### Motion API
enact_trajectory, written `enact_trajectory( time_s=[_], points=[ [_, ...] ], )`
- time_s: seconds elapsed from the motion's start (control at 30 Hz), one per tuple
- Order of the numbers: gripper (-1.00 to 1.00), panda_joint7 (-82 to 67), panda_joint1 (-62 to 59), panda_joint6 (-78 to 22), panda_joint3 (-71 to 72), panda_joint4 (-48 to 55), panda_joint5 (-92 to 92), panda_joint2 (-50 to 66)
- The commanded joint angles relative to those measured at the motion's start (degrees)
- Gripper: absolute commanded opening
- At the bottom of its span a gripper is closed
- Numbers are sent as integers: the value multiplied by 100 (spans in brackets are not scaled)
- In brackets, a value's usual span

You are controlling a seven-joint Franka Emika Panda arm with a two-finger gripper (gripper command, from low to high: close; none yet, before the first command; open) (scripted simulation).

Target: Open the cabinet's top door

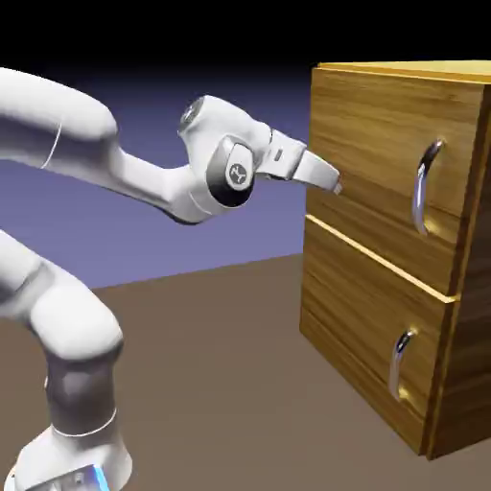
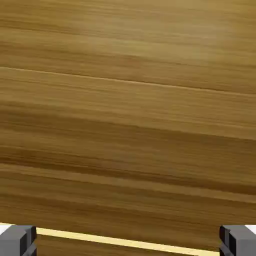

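Exterior view: the cabinet (image 1: 472, 307) has its top door (image 1: 360, 125) shut, up above its lower front panel (image 1: 360, 312). The robot gripper (image 1: 337, 188) is right by the cabinet's front, with its fingers spread wide and nothing in them. They are likely wide so they can go around the curved silver bar handle (image 1: 420, 189), on the cabinet's top door, toward the exterior view's right. The gripper probably needs to go that way.
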Motion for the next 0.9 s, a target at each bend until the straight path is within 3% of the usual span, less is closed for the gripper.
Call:
enact_trajectory(
  time_s=[0.0,0.87],
  points=[
    [0,169,86,-5,-105,48,-250,-46],
    [0,4549,2328,-132,-2824,1296,-6728,-1247]
  ],
)
